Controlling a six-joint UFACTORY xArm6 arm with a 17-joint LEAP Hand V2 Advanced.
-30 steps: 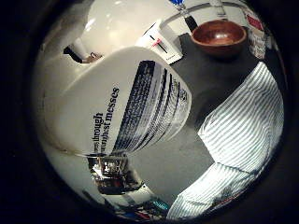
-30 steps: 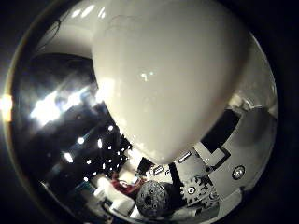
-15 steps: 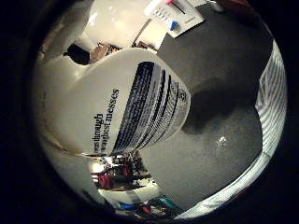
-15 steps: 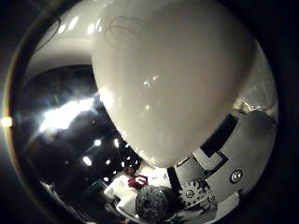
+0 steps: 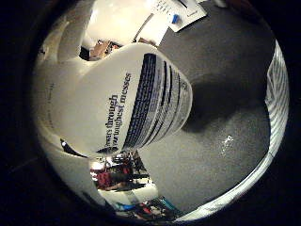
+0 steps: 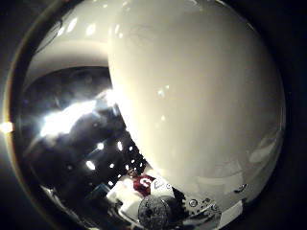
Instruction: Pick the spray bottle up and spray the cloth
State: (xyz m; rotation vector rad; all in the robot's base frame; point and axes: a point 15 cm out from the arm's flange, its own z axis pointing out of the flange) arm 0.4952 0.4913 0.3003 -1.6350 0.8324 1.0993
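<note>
Right little finger side palm view: the spray bottle (image 5: 127,99) fills the frame, close against the palm, above the grey tabletop (image 5: 225,141). Hand closure cannot be determined. Smooth, rigid plastic, likely slippery; grip the neck below the trigger.

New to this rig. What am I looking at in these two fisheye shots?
Both come from cameras in the palm of a robot arm's fingered right hand, one at the little finger side, one at the thumb side. The big white plastic spray bottle with a dark printed label fills both views, so it sits right against the palm. Below it lies a dark grey tabletop with a white-and-blue striped cloth at its edge and a printed white card. The fingers' hold itself isn't visible.
</note>
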